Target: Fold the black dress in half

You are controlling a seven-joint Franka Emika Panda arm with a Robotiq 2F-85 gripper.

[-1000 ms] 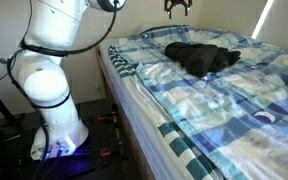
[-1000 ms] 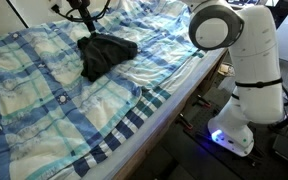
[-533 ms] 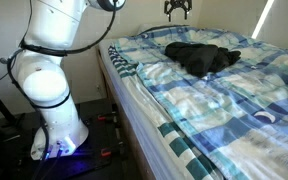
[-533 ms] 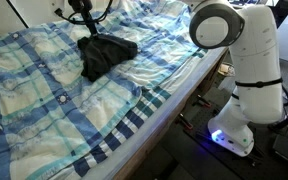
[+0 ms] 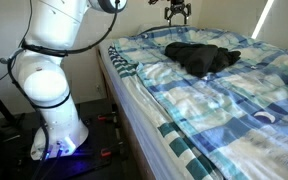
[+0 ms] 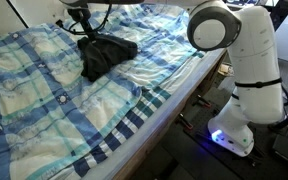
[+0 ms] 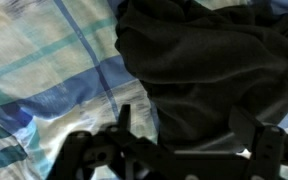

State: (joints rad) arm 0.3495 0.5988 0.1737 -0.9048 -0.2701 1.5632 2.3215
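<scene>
The black dress (image 5: 202, 56) lies crumpled and wrinkled on the blue-and-white checked bedspread, toward the far side of the bed. It shows as a dark heap (image 6: 104, 53) in both exterior views. My gripper (image 5: 176, 12) hangs in the air above the dress's far end, open, with nothing between its fingers. It is also seen at the top of the bed (image 6: 78, 14). In the wrist view the dress (image 7: 214, 65) fills the right and middle, and the gripper (image 7: 184, 128) stands over its edge with both dark fingers (image 7: 124, 120) spread apart.
The checked bedspread (image 5: 224, 110) covers most of the bed and is rumpled near the pillow end (image 6: 154, 20). The white robot base (image 5: 54, 110) stands on the floor beside the bed's edge (image 6: 164, 100).
The gripper has shifted a little and dropped slightly toward the dress. It stays open. The dress has not moved.
</scene>
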